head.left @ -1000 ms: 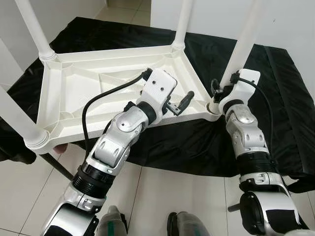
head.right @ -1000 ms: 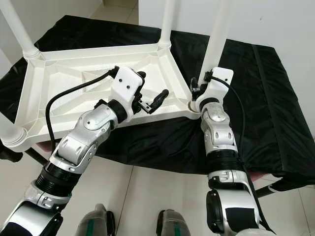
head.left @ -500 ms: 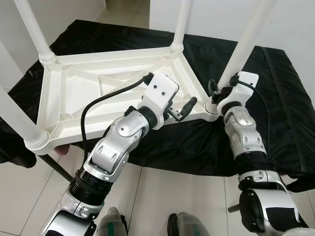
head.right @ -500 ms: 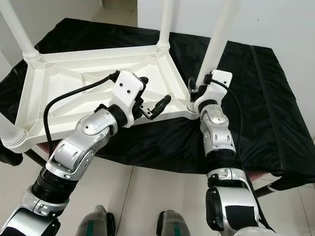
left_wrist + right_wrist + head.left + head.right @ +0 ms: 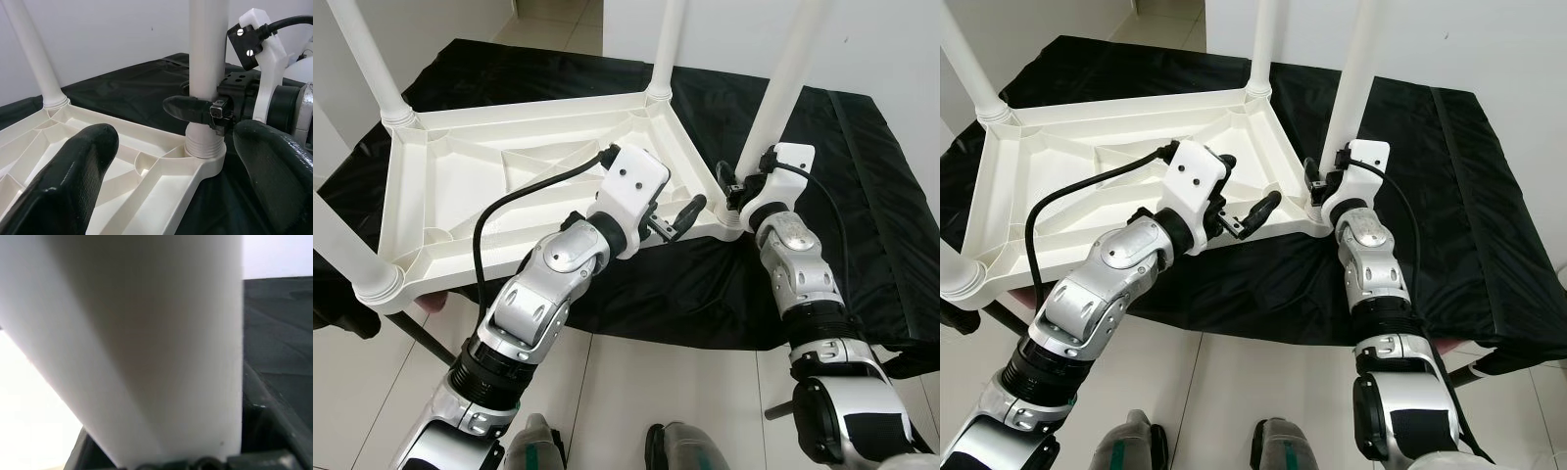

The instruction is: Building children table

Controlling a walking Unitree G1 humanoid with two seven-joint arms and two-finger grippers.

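1. Tabletop (image 5: 509,186), white plastic, lies upside down on black cloth (image 5: 862,196), four legs socketed.
2. Right gripper (image 5: 208,111) clamps corner leg (image 5: 783,88) above its socket.
3. Left gripper (image 5: 674,217) hovers spread and empty beside that corner; seating likely remains.

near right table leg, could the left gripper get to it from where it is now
Probably yes. The left gripper hangs open over the tabletop's near edge, facing that leg with nothing between, though the right gripper already clamps its base.

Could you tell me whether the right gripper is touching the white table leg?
Touching: the left wrist view shows the right gripper closed around the table leg.
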